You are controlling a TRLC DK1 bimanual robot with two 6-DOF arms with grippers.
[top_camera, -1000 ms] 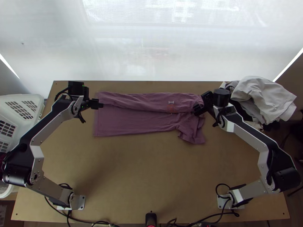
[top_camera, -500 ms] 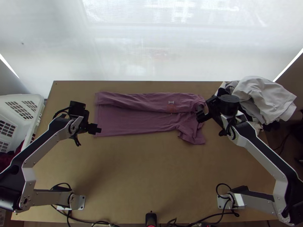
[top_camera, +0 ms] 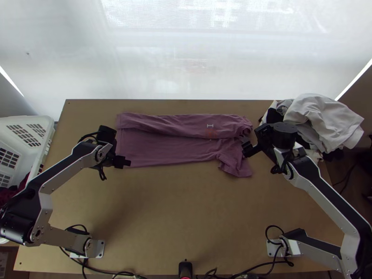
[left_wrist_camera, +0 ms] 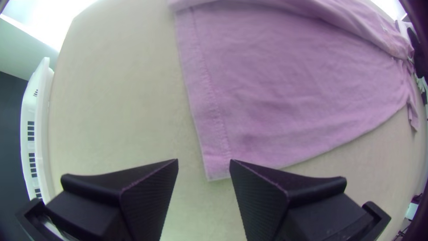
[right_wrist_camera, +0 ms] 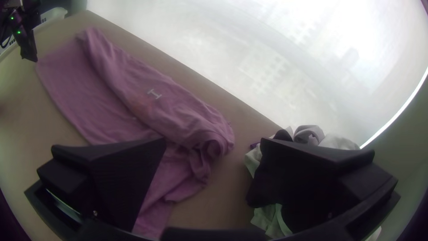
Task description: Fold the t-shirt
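A white basket (top_camera: 14,122) stands left of the wooden table (top_camera: 186,209); pale and black cloths (top_camera: 321,116) lie bunched at its right.

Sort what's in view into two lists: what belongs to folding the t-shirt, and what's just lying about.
For the job:
- mauve t-shirt, partly folded over
- left gripper, at its hem corner
- right gripper, near its sleeve end
- table under it

Lying about:
- heap of grey, white and black cloth
- white basket
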